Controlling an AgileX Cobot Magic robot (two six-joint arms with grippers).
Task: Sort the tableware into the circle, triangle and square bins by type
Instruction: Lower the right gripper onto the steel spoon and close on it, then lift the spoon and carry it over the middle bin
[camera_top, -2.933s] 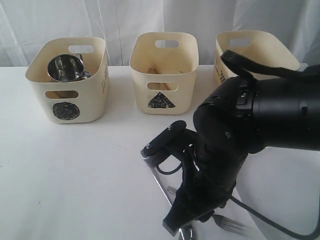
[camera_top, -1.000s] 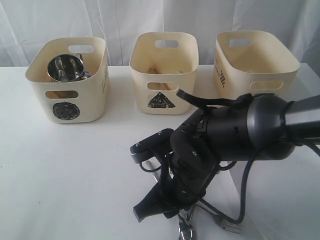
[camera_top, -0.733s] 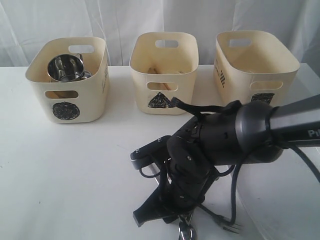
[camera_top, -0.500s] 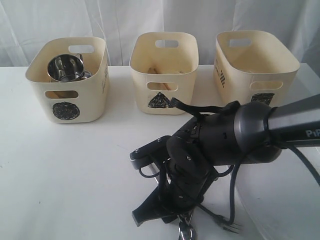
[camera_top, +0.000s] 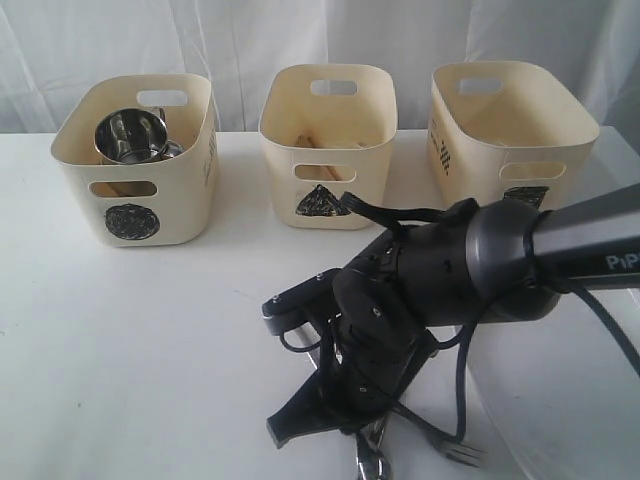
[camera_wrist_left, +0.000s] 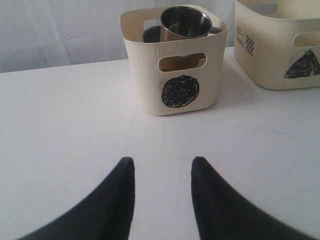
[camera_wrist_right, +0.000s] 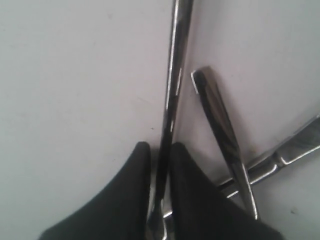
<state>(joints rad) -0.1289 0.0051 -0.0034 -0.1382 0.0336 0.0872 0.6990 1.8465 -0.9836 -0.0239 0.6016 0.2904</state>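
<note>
Right gripper (camera_wrist_right: 159, 149) fingers pinched on a steel utensil handle (camera_wrist_right: 176, 60), left gripper (camera_wrist_left: 162, 161) fingers parted, empty

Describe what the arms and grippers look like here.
The right arm has bulky rounded black joints, a dark grey tubular link with cut-off white lettering, and loose black cables. The left gripper and right gripper have matte black fingers, curved and tapering to narrow tips. The left arm itself is not visible.

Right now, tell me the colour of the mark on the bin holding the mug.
Black scribbled circle; left wrist view shows it best.
</note>
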